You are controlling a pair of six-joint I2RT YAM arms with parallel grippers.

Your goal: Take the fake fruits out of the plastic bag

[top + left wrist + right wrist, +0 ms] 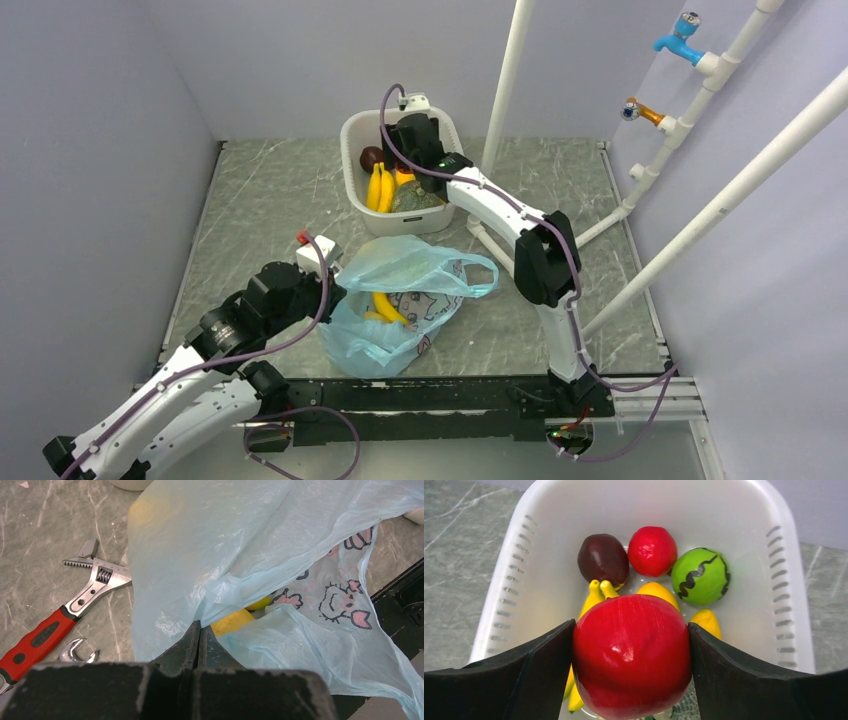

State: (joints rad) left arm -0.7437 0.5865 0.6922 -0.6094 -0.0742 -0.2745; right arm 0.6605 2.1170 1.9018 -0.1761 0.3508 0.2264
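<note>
The light-blue plastic bag point(400, 265) point(200, 545) lies in front of the left arm, mouth toward the right. Inside it a yellow banana point(387, 306) point(232, 621) shows. My left gripper point(335, 285) point(199, 625) is shut, pinching the bag's film at its left edge. My right gripper point(415, 150) point(630, 624) hangs over the white basket point(360, 130) point(789, 580), a red apple point(630, 655) between its open fingers. Other fake fruits lie in the basket: bananas point(380, 187), a red fruit point(652, 550), yellow pieces point(657, 590).
The basket also holds a dark maroon ball point(602, 557), a green ball with a black zigzag point(700, 576) and a grey-green lumpy piece point(415, 197). A red-handled adjustable wrench point(65, 610) and a small spanner point(77, 652) lie left of the bag. White pipes point(505, 80) stand behind.
</note>
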